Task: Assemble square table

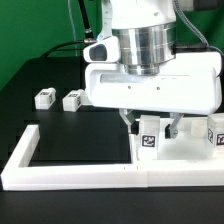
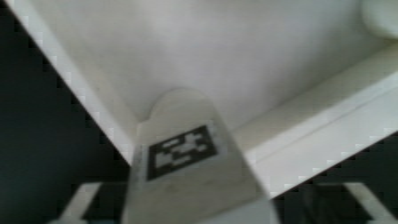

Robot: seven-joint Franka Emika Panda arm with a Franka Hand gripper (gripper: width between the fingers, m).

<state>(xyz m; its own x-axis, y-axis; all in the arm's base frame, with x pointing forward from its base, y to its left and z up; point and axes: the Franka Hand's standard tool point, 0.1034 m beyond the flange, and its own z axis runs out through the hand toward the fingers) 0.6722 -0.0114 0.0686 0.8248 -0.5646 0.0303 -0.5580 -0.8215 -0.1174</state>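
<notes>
A white leg block [image 1: 148, 140] with a black tag stands upright on the square table slab [image 1: 188, 150], near its corner on the exterior view's left. My gripper [image 1: 150, 128] is straight above it, jaws open and astride the block with a gap on each side. In the wrist view the tagged leg block [image 2: 182, 150] rises between the fingers [image 2: 71, 200], with the slab's white face [image 2: 160, 50] behind it. A second leg block [image 1: 215, 135] stands on the slab at the exterior view's right. Two loose leg blocks [image 1: 45, 98] [image 1: 72, 99] lie on the black table at the left.
The long white L-shaped border wall [image 1: 70, 172] runs along the front and up the exterior view's left side; the slab rests against it. My wide white hand and wrist hide part of the table behind.
</notes>
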